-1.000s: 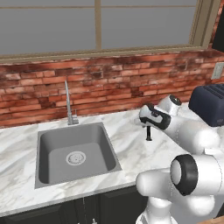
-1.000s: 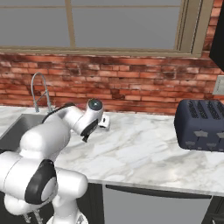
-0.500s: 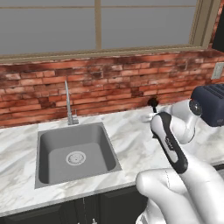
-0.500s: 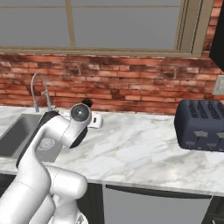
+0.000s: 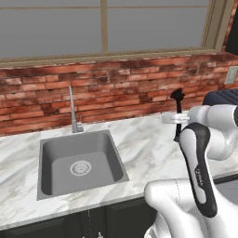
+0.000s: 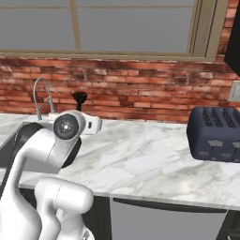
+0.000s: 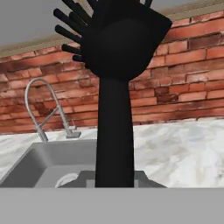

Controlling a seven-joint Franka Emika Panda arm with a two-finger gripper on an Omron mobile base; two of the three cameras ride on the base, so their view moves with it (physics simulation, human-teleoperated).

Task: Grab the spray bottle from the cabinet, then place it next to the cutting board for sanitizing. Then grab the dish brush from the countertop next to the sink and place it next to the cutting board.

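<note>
Holding the dish brush (image 5: 177, 116) upright by its handle, bristle head on top, the closed gripper (image 5: 175, 118) keeps it in the air above the marble surface (image 5: 144, 153), to the right of the sink (image 5: 79, 162)

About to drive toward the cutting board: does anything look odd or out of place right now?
Nothing spilled or damaged. The one unusual sight is the dish brush, held upright with its head up above the countertop right of the sink, not lying flat. The toaster sits squarely on the marble.
</note>
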